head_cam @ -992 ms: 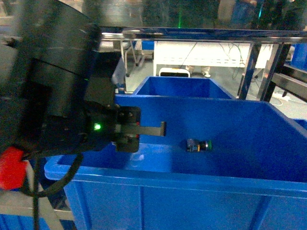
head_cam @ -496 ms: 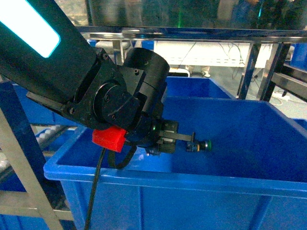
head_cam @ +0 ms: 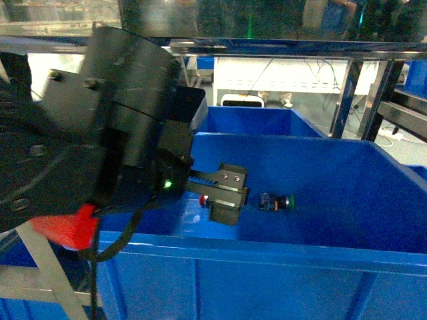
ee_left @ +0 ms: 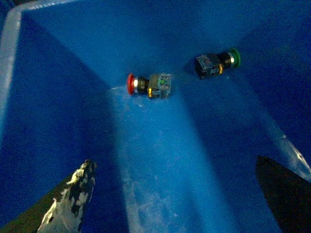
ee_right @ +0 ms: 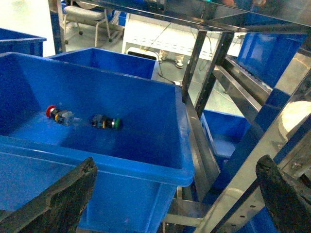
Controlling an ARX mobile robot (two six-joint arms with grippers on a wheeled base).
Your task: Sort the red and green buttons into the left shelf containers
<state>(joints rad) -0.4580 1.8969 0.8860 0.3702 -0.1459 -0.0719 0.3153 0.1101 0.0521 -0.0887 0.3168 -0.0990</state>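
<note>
Though dim, red button (ee_left: 148, 85) shows wide cap, blocky body.

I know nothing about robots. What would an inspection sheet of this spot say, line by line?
Surface: smooth floor of a large bright-blue plastic bin with a thick rolled rim.
Job's things: red mushroom-cap push-button and green-cap push-button, both lying on their sides on the bin floor, apart from each other.
Clutter: nothing seen inside the bin besides the two buttons.
Grippers: left gripper is inside the bin near the red button, fingers open and holding nothing; right gripper is outside the bin, fingers spread, empty.
Cables: a black cable hangs from the left arm.
Surroundings: metal shelf frame, a second blue bin behind, white chair beyond.
</note>
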